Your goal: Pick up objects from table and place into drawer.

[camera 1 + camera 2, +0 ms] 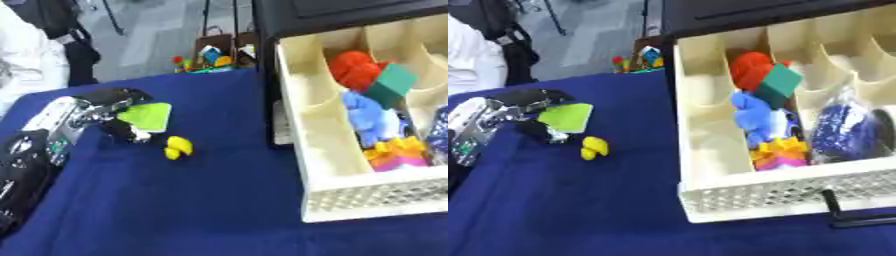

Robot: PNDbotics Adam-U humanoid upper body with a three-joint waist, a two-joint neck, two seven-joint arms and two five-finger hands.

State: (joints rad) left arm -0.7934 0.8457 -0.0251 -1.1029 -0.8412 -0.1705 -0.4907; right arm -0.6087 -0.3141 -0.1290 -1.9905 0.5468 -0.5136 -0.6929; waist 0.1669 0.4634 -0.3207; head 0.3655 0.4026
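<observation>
A flat lime-green square [149, 116] lies on the blue table, and my left hand [112, 107] sits over its left side, fingers above it and thumb curled under its near edge. A small yellow piece [178, 147] lies on the cloth just right of and nearer than the hand, apart from it. The cream drawer [319, 150] stands pulled out on the right. Its middle compartment holds a red thing [353, 67], a teal block [392, 84], a blue soft thing [372, 116] and orange and pink pieces [398, 154]. No right hand shows.
A dark blue bundle [846, 129] fills the drawer's right compartment. A black cabinet [332, 15] stands above the drawer. Small colourful toys [206, 60] lie past the table's far edge. A thin black handle is fixed to the drawer front. A person in white [26, 55] stands at far left.
</observation>
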